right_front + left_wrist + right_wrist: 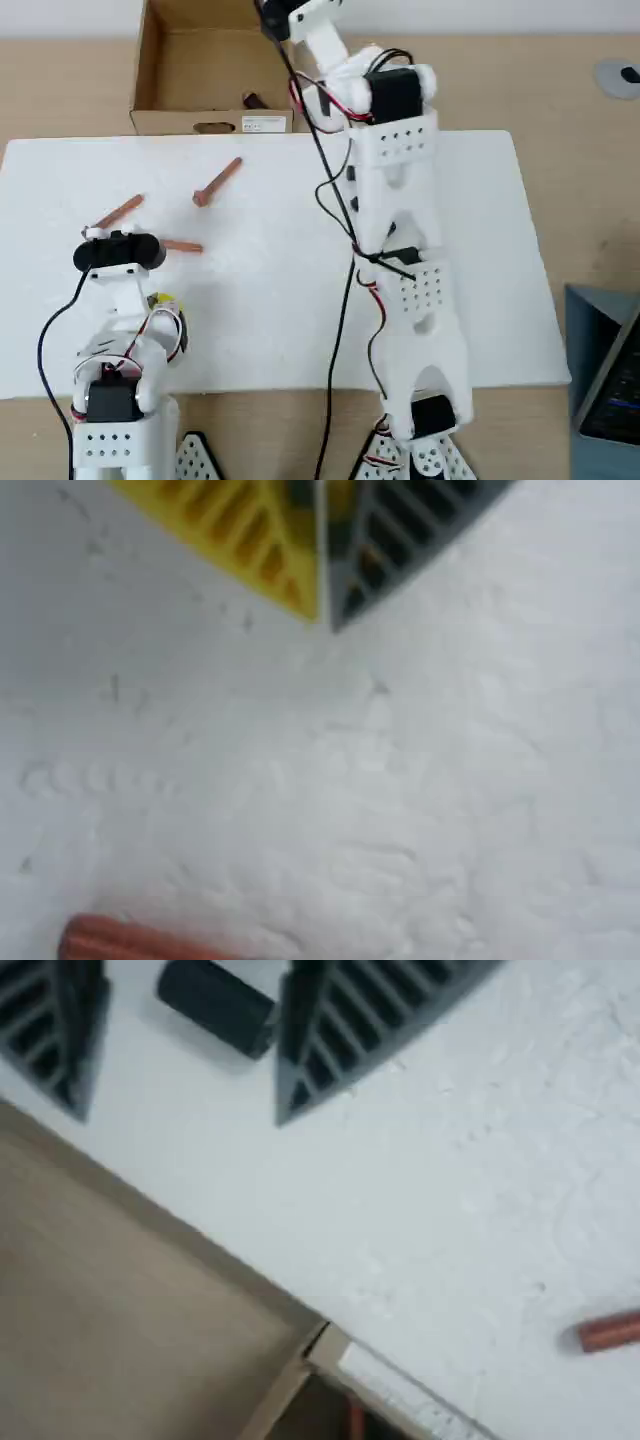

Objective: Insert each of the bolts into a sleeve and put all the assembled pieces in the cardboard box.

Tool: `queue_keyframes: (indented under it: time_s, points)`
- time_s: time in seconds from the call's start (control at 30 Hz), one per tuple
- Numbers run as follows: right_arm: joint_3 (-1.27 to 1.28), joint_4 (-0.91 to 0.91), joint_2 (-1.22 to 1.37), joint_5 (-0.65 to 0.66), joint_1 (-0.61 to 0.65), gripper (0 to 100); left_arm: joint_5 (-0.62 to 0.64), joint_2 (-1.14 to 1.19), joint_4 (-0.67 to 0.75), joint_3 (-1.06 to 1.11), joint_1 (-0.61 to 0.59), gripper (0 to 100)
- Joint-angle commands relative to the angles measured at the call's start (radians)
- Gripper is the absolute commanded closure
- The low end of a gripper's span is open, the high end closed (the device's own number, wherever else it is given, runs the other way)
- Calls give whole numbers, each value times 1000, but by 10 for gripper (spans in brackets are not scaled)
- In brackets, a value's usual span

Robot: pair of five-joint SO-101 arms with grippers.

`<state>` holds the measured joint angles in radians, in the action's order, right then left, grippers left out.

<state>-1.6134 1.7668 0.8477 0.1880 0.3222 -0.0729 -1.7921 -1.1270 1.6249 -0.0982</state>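
Observation:
Three brown bolts lie on the white mat: one at the left, one toward the middle, one beside my left gripper. That gripper's yellow and grey fingers meet at their tips, shut on nothing, just above the mat with a bolt end close by. My right gripper hangs by the cardboard box's right wall, its dark fingers apart. A black sleeve lies in the gap between them, on the mat. One brown piece rests inside the box.
The right arm stretches from the table's near edge across the mat to the box. A bolt end and the box's labelled corner show in the right wrist view. A grey device stands at the far right edge.

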Motion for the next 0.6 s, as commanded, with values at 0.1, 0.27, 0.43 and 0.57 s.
queue_keyframes:
  time_s: [0.1, 0.27, 0.43, 0.57]
  points:
    - [45, 23, -139, 5, -33, 857, -2, -8, 17, -3, -6, 996]
    - [303, 23, -352, -49, -48, 857, -2, -8, 17, -3, -5, 996]
    - [684, 21, -593, -178, -77, 857, -2, -8, 17, -3, -3, 996]
    - [946, 21, -746, -279, -110, 857, 0, -8, 17, -3, -3, 996]
